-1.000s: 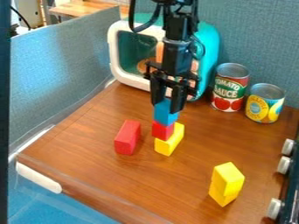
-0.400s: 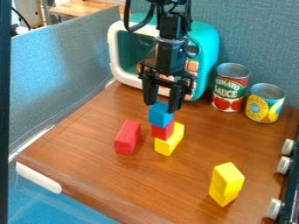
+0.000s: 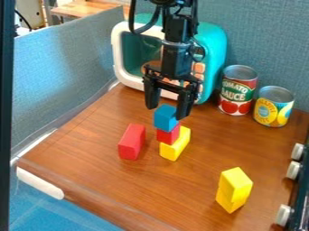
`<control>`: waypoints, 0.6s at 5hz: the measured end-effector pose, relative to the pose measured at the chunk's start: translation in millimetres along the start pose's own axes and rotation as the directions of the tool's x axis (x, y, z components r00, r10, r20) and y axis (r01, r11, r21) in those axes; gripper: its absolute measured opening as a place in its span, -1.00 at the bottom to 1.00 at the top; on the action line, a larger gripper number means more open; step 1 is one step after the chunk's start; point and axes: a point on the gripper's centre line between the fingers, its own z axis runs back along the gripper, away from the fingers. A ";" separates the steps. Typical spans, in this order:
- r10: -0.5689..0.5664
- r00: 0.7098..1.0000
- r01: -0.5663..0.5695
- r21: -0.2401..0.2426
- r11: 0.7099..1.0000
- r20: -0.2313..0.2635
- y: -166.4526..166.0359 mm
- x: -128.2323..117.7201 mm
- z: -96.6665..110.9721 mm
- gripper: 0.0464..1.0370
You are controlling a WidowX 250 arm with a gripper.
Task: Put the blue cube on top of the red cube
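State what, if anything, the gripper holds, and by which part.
Nothing: the gripper is open, and the blue cube rests on the red cube.

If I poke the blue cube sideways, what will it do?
The blue cube would probably slide or topple, since it's perched high on the small red cube. Its flat faces make it unlikely to roll far. The red cube might shift too, because it rests on the yellow block instead of the table.
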 end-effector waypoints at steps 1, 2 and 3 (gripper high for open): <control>-0.019 1.000 0.019 0.024 1.000 0.013 -9.1 -2.7 10.3 0.93; -0.055 0.988 0.042 0.094 0.995 0.145 -23.9 -19.2 60.0 0.93; -0.065 0.987 0.045 0.139 0.989 0.145 -28.6 -26.4 67.4 0.93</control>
